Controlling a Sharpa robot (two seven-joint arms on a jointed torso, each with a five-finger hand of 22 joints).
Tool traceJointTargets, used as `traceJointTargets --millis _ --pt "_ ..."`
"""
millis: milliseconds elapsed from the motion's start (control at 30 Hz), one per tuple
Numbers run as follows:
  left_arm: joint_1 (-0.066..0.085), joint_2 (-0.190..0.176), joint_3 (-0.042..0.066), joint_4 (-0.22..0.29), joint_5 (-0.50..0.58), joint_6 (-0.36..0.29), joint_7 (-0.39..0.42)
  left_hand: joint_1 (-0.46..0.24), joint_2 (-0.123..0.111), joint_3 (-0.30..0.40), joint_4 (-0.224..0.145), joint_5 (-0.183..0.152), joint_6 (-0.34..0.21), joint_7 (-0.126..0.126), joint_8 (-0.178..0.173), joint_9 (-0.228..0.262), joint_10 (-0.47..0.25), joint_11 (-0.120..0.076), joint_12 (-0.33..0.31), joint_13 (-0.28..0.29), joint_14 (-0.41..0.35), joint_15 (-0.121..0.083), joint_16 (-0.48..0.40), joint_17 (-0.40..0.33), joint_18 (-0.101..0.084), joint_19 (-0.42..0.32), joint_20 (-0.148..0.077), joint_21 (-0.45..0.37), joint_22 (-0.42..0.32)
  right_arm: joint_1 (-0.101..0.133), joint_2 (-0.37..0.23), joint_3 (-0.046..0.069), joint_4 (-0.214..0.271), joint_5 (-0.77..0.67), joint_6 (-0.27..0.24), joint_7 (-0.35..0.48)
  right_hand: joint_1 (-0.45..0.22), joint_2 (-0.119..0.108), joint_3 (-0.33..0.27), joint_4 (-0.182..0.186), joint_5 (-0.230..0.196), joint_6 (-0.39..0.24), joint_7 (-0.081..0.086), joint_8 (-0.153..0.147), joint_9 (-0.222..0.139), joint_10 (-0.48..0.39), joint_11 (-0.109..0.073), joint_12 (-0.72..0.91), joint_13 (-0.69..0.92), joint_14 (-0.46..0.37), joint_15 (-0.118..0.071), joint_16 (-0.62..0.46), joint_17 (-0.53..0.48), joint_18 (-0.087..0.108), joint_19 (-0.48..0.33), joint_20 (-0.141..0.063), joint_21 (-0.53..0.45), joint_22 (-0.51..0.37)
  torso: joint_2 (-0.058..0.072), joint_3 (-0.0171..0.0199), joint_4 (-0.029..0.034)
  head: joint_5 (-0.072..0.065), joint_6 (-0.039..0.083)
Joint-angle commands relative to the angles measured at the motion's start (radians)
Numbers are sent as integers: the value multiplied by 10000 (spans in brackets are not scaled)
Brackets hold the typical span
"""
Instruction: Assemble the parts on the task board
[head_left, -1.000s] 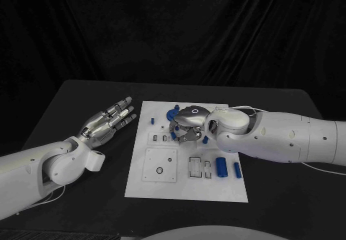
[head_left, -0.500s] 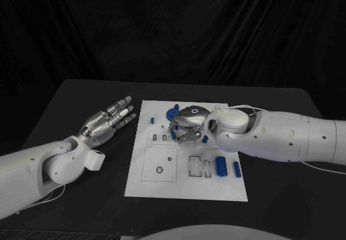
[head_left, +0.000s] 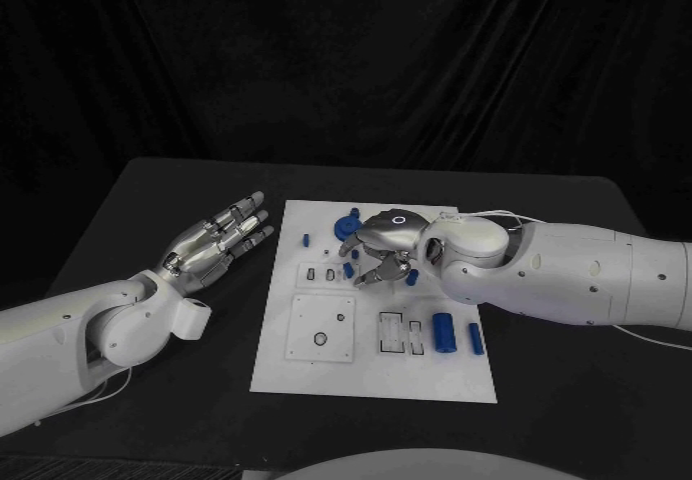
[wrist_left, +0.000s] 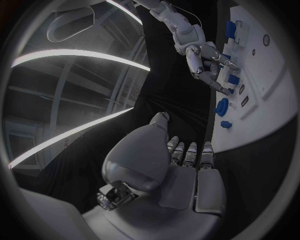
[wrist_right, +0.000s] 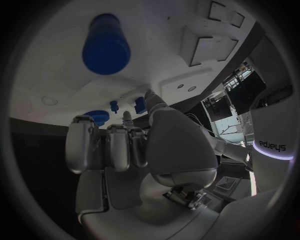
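R hand (head_left: 378, 250) is over the upper middle of the task board (head_left: 325, 375), fingers curled down toward the surface. Can't tell if they pinch anything: a small blue part (head_left: 348, 269) sits right at the fingertips, touching or not is unclear. In the right wrist view that hand's fingers (wrist_right: 119, 145) lie side by side, curled, w/ the board close in front of them and a big blue cylinder (wrist_right: 105, 46) lying on it just past the fingertips.

L hand (head_left: 216, 243) hangs over the bare desk (head_left: 173, 200) beside the board's left edge, flat, fingers straight and slightly apart, holding nothing.

Other parts rel. to the R hand: a blue gear-like piece (head_left: 346, 226) just beyond it on the far side, a small blue peg (head_left: 304, 240) off toward the L hand, two blue cylinders (head_left: 443, 331) lying on the board nearer the robot. A square white plate w/ a round hole (head_left: 320, 330) is on the board's near-left part.
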Motion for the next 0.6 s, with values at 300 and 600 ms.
traceJointTargets --millis 300,600 --pt "-9 -190 12 322 -60 -652 604 164 -341 458 -803 -577 102 187 80 27 25 202 -27 7 -3 2 -36 -16 2 10 201 -59 -11 867 -1153 15 1095 460 -2220 539 -705 -1060 -2004 918 -443 -748 -188 -93 -412 1048 -239 36 2633 779 -209 -24 1255 48 209 -169 4 1951 -12 8 -6 44 299" --pt "651 -572 21 844 -2562 -3256 934 157 -1129 645 -863 -3061 894 563 233 133 3727 1799 4851 1931 4422 574 3783 1971 -31 4341 678 2596 1436 1664 -2047 15 1513 2133 -3192 1005 -2413 -496 -1620 893 -441 1446 96 1238 101 1048 9 36 2633 1015 -10 666 2432 -176 585 -43 985 2249 -91 33 -59 244 570"
